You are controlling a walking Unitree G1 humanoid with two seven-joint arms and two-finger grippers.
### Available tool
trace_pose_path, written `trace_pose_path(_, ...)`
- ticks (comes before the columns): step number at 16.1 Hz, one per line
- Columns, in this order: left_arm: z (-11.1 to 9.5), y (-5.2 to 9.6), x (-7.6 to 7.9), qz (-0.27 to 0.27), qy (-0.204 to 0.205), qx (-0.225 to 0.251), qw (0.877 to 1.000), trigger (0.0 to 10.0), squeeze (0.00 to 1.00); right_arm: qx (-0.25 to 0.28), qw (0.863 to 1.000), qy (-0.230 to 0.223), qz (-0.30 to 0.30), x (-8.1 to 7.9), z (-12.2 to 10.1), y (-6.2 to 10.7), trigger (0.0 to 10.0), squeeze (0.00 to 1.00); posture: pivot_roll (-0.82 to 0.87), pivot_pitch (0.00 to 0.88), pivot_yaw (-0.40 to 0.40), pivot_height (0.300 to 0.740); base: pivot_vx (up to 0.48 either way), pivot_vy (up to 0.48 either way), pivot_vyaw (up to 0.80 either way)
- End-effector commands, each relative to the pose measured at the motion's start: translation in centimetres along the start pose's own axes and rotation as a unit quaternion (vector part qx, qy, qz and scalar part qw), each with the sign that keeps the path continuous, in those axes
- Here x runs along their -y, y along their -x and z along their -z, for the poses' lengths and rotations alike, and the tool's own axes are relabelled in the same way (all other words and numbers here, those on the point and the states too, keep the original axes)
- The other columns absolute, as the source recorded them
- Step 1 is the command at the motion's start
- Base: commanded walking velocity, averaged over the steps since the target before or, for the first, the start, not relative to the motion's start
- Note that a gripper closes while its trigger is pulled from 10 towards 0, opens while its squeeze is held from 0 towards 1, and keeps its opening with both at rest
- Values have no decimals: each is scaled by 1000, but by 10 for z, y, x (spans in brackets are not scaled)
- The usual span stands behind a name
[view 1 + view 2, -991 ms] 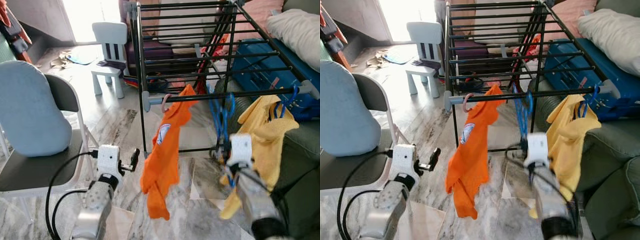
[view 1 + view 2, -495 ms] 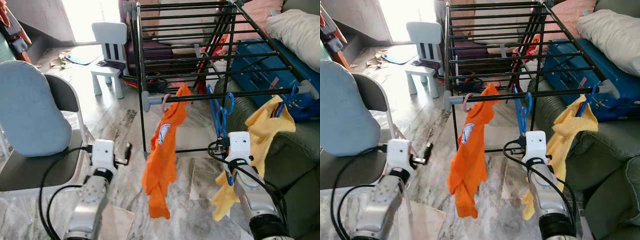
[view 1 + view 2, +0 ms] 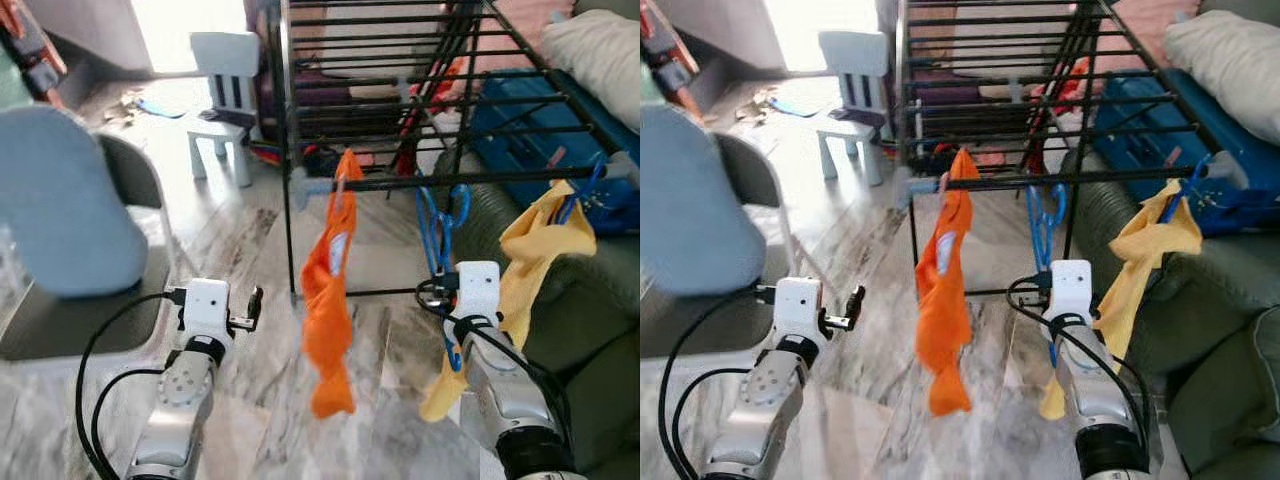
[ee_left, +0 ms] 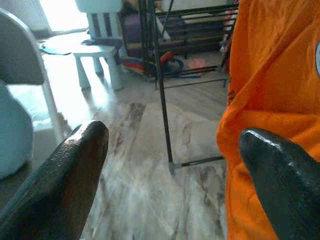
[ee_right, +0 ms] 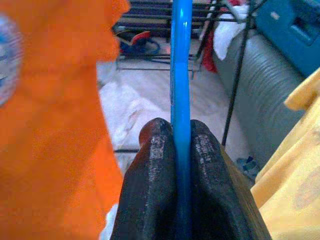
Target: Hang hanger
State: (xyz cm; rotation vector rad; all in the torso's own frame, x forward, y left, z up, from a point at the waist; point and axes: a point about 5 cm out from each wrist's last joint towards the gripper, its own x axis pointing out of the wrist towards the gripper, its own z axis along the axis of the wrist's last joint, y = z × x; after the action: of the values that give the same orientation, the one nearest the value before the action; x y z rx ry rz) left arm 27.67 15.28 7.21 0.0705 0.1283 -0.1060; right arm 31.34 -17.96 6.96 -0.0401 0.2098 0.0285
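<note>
Nearest, the right gripper [image 5: 181,150] pinches the blue hanger [image 3: 443,215] at five o'clock; the left gripper [image 4: 170,170] waits spread and empty at seven. Its hook seems level with the rack's front rail [image 3: 480,183], beside the orange shirt [image 3: 328,290]; hooking and release apparently remain.

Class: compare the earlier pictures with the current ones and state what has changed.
The right gripper, jaws shut on the blue hanger, has pulled back and is still moving beneath the rack's front bar. The orange shirt has swung edge-on. The left gripper stays open and empty; the yellow shirt still hangs.
</note>
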Motion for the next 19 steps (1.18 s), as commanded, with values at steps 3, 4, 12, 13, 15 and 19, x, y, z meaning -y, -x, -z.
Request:
trace_pose_path(3, -2, -3, 8, 3, -7, 3, 1000, 10000, 0, 10, 1000, -1, -6, -5, -8, -2, 10000, 0, -89, 0, 5, 740, -321, 0, 0)
trace_pose_path(4, -3, -4, 9, 3, -4, 3, 1000, 10000, 0, 11, 1000, -4, -7, -5, -10, -3, 10000, 0, -89, 0, 6, 740, -319, 0, 0)
trace_pose_path(12, 1, -3, 12, -8, 0, -1, 1000, 10000, 0, 22, 999, 19, -21, -16, -15, -5, 10000, 0, -86, 0, 3, 740, -322, 0, 0)
trace_pose_path(13, 2, -4, 11, -6, -6, -3, 1000, 10000, 0, 26, 999, 19, -18, -18, -16, -6, 10000, 0, -86, 0, 1, 740, -319, 0, 0)
trace_pose_path(15, -3, -9, -4, -6, -36, 3, 999, 10000, 0, 30, 998, 47, -31, -26, -23, -9, 10000, 0, -75, 0, 11, 740, -321, 0, 0)
trace_pose_path(19, -14, -12, -11, -16, -42, 20, 999, 10000, 0, 32, 998, 27, -45, -32, -27, -10, 10000, 0, -59, 0, 14, 740, -302, 0, 0)
